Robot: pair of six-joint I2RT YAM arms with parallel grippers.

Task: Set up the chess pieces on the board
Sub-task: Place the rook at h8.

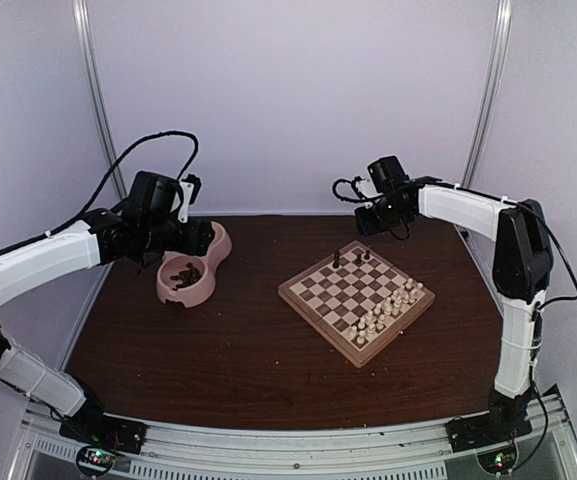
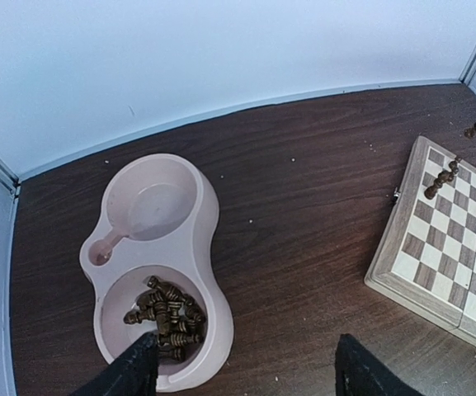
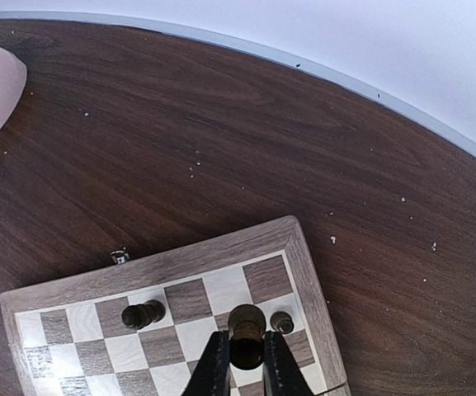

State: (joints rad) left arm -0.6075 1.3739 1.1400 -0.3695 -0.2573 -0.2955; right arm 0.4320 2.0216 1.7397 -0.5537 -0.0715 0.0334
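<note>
The board (image 1: 313, 292) lies right of the table's middle, with three dark chess pieces (image 1: 336, 258) standing near its far corner. My right gripper (image 3: 247, 363) hovers over that corner, shut on a dark chess piece (image 3: 247, 326) that hangs above the squares between a dark piece (image 3: 142, 314) and a smaller one (image 3: 281, 322). More dark chess pieces (image 2: 167, 318) lie heaped in the near cup of the pink double bowl (image 2: 213, 214). My left gripper (image 2: 246, 375) is open above the bowl's right rim, with nothing between its fingers (image 2: 130, 371).
Pale cream chessmen (image 1: 388, 305) fill the board's near right rows. The bowl's far cup (image 2: 151, 198) holds no pieces. Bare dark wood (image 1: 248, 340) lies between bowl and board. White walls close the table at the back and sides.
</note>
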